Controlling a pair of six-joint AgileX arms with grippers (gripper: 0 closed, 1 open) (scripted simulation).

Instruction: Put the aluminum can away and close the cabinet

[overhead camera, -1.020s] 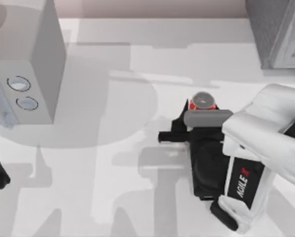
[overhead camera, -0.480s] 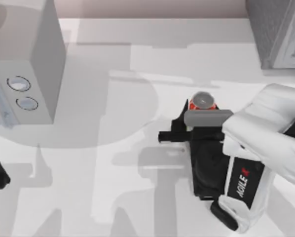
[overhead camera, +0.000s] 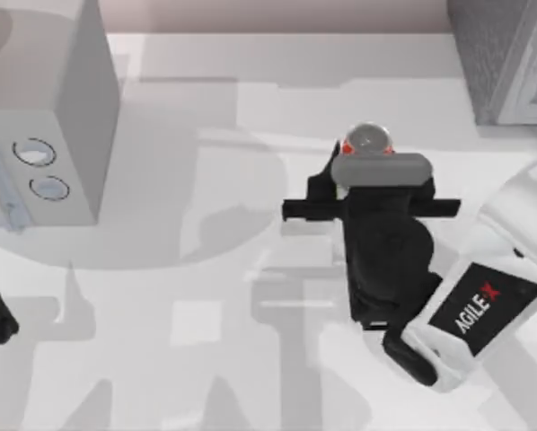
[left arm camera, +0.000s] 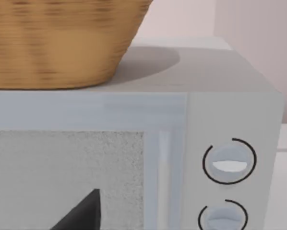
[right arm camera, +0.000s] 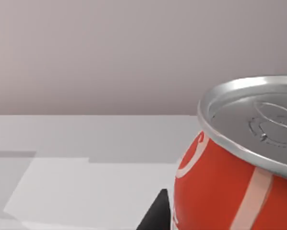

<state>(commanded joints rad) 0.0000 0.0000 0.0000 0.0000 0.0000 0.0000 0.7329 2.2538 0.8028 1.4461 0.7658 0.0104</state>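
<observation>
Right gripper [overhead camera: 369, 171] jaws clamp the aluminum can [overhead camera: 368, 139], apparently lifted; a loose hold could drop it before reaching the cabinet [overhead camera: 506, 58]

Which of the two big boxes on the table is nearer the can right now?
The cabinet, dark speckled, at the table's far right corner; the pale dialled box sits far left. The aluminum can is at the right gripper.

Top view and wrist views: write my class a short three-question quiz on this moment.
1. True or false: the small red aluminum can with silver top stands inside the large dark grey speckled cabinet.
2. What rests on the pale grey box with two round dials? A woven basket; B plate; C spoon.
3. Fill in: the can is held by the ___ gripper.
Key: 1 false; 2 A; 3 right gripper.
</observation>
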